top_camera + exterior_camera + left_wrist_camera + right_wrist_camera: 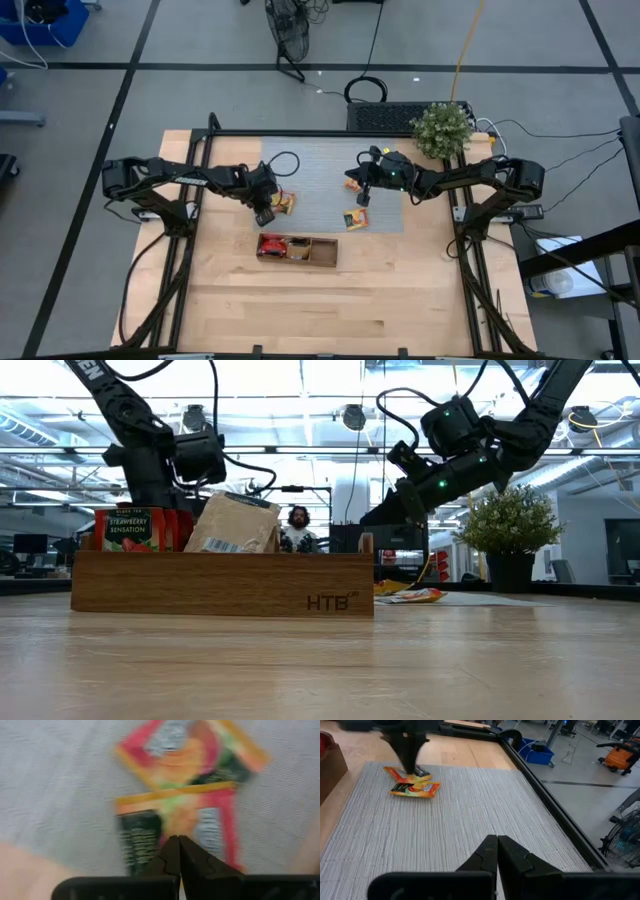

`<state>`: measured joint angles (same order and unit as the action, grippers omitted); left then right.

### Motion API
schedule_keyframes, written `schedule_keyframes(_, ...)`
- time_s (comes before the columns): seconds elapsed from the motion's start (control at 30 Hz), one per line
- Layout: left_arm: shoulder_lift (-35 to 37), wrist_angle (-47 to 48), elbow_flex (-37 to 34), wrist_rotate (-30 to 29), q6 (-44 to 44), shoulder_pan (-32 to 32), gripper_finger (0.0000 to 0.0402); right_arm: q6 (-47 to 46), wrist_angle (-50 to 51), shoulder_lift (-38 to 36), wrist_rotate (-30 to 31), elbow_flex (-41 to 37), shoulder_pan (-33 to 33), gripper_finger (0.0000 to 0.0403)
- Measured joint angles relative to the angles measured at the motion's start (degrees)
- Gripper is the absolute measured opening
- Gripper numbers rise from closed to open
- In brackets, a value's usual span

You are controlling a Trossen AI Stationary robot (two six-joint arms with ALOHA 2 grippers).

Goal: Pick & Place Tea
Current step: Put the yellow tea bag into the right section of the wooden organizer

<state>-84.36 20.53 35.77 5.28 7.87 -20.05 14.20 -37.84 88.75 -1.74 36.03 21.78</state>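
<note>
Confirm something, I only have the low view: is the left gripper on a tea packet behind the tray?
Observer: The left gripper is shut, tips right over two overlapping packets on the grey mat. I cannot tell whether it pinches one.
Operator: Right gripper carrying anything?
Observer: No. The right gripper is shut with nothing between its fingers, above bare mat.
Operator: Any more tea out there?
Observer: Yes, the high view shows other loose packets on the mat near the right gripper.
</note>
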Motion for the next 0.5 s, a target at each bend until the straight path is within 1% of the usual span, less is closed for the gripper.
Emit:
schedule_keyframes(0.07, 0.0, -0.2, 0.0, -3.8, 0.1, -0.5, 0.0004, 0.0, -0.2, 0.0, 0.0, 0.0, 0.0, 0.0000)
schedule_keyframes(0.13, 0.0, -1.1, -0.1, -9.0, -0.1, -1.2, 0.0002, 0.0, -0.1, 0.0, 0.0, 0.0, 0.0, 0.0000)
schedule_keyframes(0.23, -0.1, -2.7, -0.1, -18.4, 0.0, -2.4, 0.0006, 0.0, -0.1, 0.0, 0.0, 0.0, -0.1, 0.0000)
schedule_keyframes(0.3, -0.1, -3.1, -0.1, -23.5, 0.3, -3.2, 0.0009, 0.0, -0.1, 0.0, 0.0, 0.0, -0.1, 0.0000)
schedule_keyframes(0.33, -0.1, -2.8, -0.1, -25.0, 0.6, -3.7, 0.0009, -0.2, -0.1, 0.0, 0.0, 0.0, -0.1, 0.0000)
schedule_keyframes(0.4, -0.1, -2.6, -0.1, -25.7, 1.3, -4.5, 0.0005, -0.6, -0.1, 0.0, 0.0, 0.0, -0.1, 0.0000)
schedule_keyframes(0.43, -0.1, -2.6, -0.1, -25.6, 1.3, -4.7, 0.0004, -0.7, -0.1, 0.0, 0.0, 0.0, -0.1, 0.0000)
schedule_keyframes(0.5, 0.3, -2.0, -0.1, -23.1, 1.3, -4.6, 0.0004, -0.7, -0.1, 0.0, 0.0, 0.0, -0.1, 0.0000)
